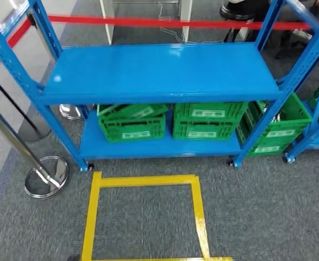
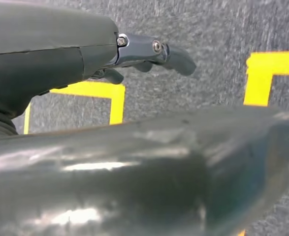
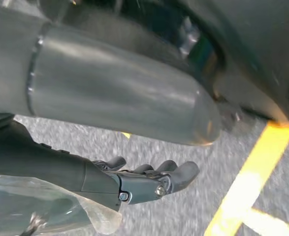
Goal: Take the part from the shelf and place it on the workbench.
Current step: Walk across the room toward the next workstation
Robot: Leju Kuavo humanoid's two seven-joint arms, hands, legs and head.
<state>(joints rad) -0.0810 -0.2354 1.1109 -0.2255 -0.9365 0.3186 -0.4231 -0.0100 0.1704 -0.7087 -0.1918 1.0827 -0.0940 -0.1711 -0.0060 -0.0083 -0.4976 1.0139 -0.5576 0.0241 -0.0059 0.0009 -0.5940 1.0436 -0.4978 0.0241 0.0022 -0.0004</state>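
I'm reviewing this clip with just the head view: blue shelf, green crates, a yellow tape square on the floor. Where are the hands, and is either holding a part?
Observer: The left hand hangs over grey carpet, fingers stretched out, holding nothing.
Operator: And the right?
Observer: The right hand hangs low too, fingers loosely apart, with no part in them.
Operator: Is it near the tape?
Observer: Yes, a strip of yellow tape lies on the floor just beyond its fingertips.
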